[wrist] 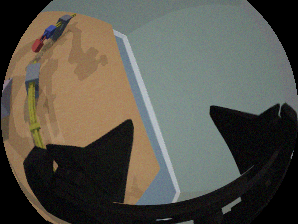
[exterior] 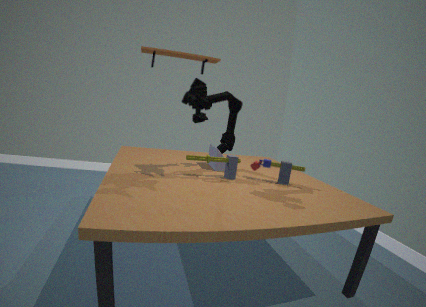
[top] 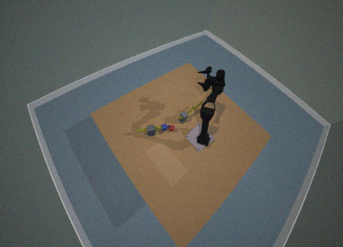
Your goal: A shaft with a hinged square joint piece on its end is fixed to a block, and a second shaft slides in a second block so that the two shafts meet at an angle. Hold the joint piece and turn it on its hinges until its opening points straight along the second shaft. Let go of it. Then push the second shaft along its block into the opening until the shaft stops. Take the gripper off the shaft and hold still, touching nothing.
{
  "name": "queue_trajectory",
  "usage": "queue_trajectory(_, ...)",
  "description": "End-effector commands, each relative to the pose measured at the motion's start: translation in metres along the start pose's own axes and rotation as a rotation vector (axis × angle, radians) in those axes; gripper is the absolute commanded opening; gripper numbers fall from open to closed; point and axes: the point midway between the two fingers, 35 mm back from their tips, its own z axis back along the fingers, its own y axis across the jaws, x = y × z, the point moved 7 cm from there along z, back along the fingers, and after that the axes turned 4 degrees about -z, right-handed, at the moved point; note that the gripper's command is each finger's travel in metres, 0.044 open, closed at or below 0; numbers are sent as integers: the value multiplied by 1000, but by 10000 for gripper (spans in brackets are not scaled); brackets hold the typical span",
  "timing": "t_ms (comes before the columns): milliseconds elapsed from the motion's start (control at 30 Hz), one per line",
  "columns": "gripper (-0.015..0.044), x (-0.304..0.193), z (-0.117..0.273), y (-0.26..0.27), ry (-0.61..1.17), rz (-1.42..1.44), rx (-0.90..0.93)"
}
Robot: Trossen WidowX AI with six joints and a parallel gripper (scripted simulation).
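The first shaft (top: 140,130) (exterior: 298,168) is yellow-green and runs through a grey block (top: 150,130) (exterior: 284,173) (wrist: 64,21). On its end sit a blue hinge part (top: 164,127) (exterior: 266,163) (wrist: 49,31) and the red joint piece (top: 171,128) (exterior: 255,165) (wrist: 37,45), which looks tilted downward. Its exact opening direction is too small to tell. The second shaft (top: 196,107) (exterior: 197,158) (wrist: 32,102) lies in another grey block (top: 183,117) (exterior: 230,168) (wrist: 33,73), with a gap between it and the red piece. My gripper (top: 200,78) (wrist: 173,116) is open and empty, high above and away from both shafts.
The arm's pale base plate (top: 192,137) stands beside the second block. The wooden table (top: 225,158) (exterior: 165,207) ends close beneath my gripper's side. A wooden shelf (exterior: 180,54) shows behind the arm in the exterior view.
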Motion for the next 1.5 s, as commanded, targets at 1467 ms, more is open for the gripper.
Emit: queue_trajectory(1467, 440, 209, -158, 121, 657, -1167, 356)
